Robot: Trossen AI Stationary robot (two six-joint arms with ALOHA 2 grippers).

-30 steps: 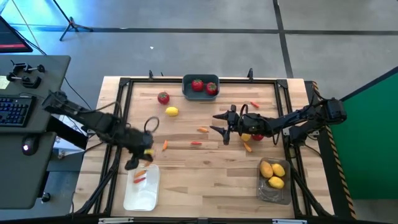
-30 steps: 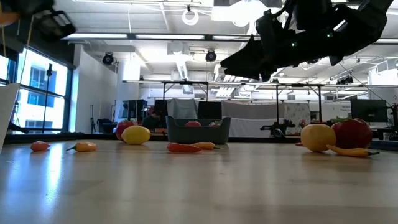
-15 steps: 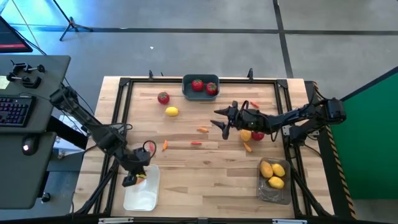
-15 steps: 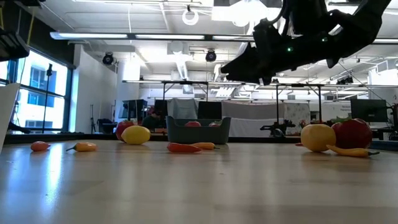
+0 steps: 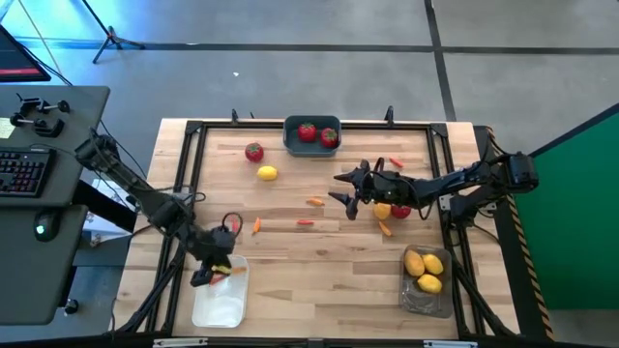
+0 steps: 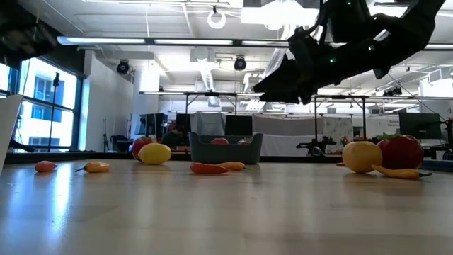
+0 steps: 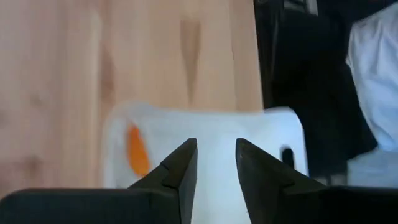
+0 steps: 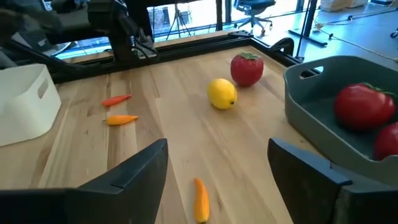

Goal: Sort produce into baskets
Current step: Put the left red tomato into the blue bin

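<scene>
Two grippers | left gripper (image 5: 205,274) lower left over white bin (image 5: 221,307), fingers slightly apart, empty | right gripper (image 5: 350,193) centre, fingers wide apart | orange pepper (image 5: 315,202) beside it: likely light, stiff, slippery; pinch mid-length.

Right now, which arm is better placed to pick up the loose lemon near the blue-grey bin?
Right, probably. The right gripper hangs open mid-table, facing the lemon with bare tabletop between them. The left gripper is over the white bin at the opposite edge.
</scene>
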